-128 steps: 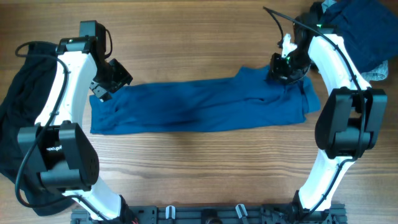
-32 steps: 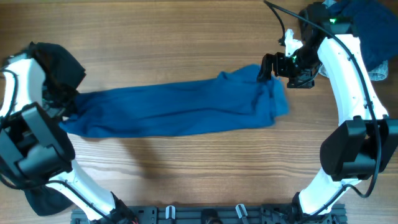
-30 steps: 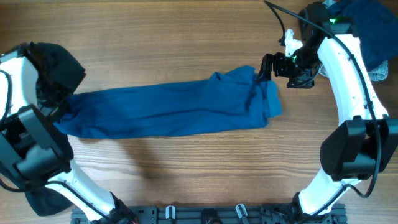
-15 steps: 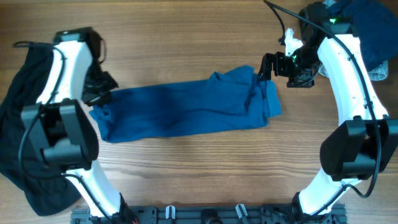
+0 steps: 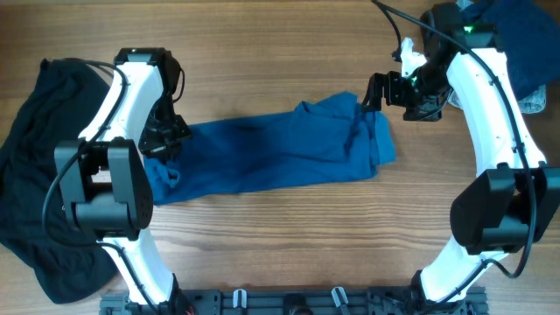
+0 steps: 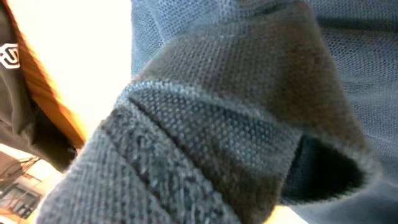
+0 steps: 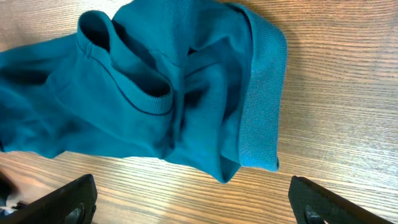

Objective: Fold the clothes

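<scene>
The clothes in play are a mid-blue shirt [image 5: 280, 153] lying in a long band across the table's middle. My left gripper [image 5: 163, 140] sits on its bunched left end. In the left wrist view a fold of the shirt's cloth [image 6: 249, 124] fills the picture and hides my jaws. My right gripper [image 5: 385, 92] hovers open well above the shirt's right end. In the right wrist view the shirt's collar and ribbed hem [image 7: 261, 93] lie ahead of the right gripper [image 7: 199, 208], with only bare wood between its wide-apart fingertips [image 7: 78, 199].
A black garment [image 5: 35, 175] is heaped at the table's left edge, and its white lettering [image 6: 9, 57] shows in the left wrist view. A navy pile [image 5: 512, 44] lies at the back right corner, over a pale piece [image 5: 532, 103].
My left arm has swung from the far left edge back to the right, bringing the shirt's left end with it, so the band is shorter and bunched there. The right arm has risen and opened its gripper.
</scene>
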Controlling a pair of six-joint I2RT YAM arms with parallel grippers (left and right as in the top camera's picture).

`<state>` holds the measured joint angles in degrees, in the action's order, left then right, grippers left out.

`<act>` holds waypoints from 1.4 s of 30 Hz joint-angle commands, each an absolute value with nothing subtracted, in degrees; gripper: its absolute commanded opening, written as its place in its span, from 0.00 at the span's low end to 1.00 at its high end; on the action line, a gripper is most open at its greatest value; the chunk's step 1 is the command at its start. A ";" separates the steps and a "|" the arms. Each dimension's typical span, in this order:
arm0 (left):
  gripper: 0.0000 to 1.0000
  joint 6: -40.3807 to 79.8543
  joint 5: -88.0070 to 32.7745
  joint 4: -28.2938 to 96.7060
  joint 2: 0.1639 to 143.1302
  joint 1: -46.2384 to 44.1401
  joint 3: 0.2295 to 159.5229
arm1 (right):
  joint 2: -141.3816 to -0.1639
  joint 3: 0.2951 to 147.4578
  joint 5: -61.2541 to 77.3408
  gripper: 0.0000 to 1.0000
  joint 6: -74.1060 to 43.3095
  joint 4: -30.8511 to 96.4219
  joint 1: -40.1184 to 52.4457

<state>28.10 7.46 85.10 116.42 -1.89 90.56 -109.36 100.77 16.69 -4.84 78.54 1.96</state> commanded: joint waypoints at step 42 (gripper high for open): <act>0.04 32.47 -11.35 59.83 112.77 -2.98 82.24 | -108.90 101.67 16.60 1.00 -4.67 75.88 2.20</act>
